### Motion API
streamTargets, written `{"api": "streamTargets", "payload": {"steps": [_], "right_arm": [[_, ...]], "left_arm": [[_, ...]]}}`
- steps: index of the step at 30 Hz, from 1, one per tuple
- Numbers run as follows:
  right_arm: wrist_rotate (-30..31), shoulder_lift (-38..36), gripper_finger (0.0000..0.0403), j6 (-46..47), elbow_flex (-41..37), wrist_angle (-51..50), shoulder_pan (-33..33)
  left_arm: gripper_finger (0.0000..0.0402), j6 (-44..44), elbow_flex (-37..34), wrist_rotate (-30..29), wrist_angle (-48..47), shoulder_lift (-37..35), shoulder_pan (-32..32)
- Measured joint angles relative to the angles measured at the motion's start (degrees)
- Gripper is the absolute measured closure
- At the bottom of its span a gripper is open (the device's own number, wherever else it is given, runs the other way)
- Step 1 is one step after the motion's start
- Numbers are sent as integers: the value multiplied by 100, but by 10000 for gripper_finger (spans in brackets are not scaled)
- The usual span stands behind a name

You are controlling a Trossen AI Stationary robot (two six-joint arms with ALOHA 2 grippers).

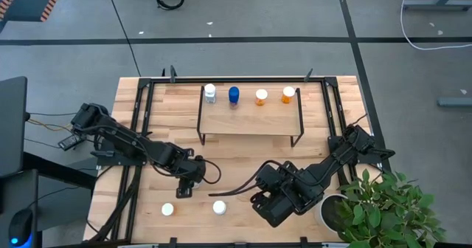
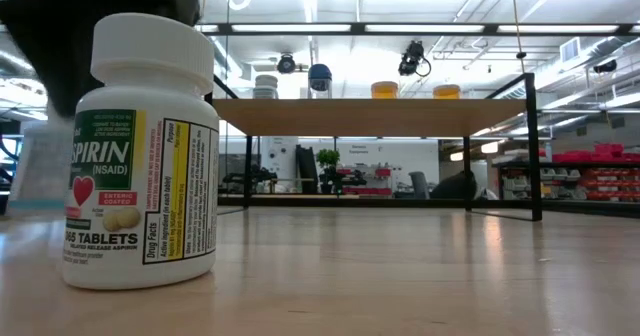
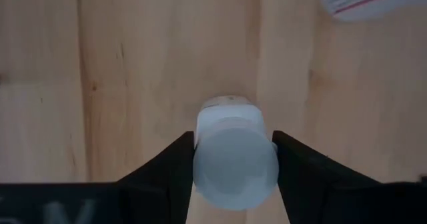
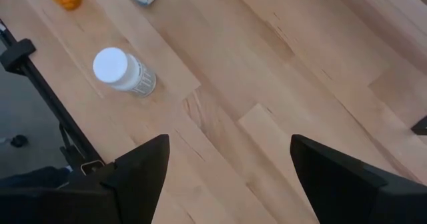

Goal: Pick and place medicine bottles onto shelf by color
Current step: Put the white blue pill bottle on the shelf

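On the shelf (image 1: 251, 122) at the table's far side stand a clear white-capped bottle (image 1: 210, 93), a blue one (image 1: 234, 94) and two orange ones (image 1: 262, 97) (image 1: 288, 94). My left gripper (image 1: 184, 185) points down over the table's left half, shut on a white-capped bottle (image 3: 233, 167) that is lifted off the wood. Two more white-capped bottles (image 1: 168, 209) (image 1: 219, 207) stand near the front edge. One of them is an aspirin bottle (image 2: 140, 151). My right gripper (image 4: 230, 157) hangs open above the table's right half, holding nothing. My left gripper pinches the bottle's white cap (image 3: 200, 151) between its two fingers (image 3: 173, 164), one on each side. The fingers come from above, pointing steeply down. The bottle hangs from the gripper with its base above the table.
A potted plant (image 1: 383, 204) stands at the table's near right corner, close to my right arm. Black frame rails (image 1: 140, 122) run along the table's sides. Bare wood lies between the shelf's legs and the near bottles.
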Motion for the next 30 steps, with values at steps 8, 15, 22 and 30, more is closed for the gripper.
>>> {"api": "streamTargets", "payload": {"steps": [8,15,22,30], "right_arm": [[-308,-2,84,370,2,-2,73],[-306,-2,84,767,4,-2,195],[-304,-4,84,859,4,-2,188],[28,-4,84,971,4,0,157]], "left_arm": [[201,907,1580,-248,-1280,-2,372],[219,1875,2821,-320,-1936,-7,1263],[197,2827,3181,-314,-1937,-9,2205],[211,3591,3180,-388,-2043,-7,3008]]}}
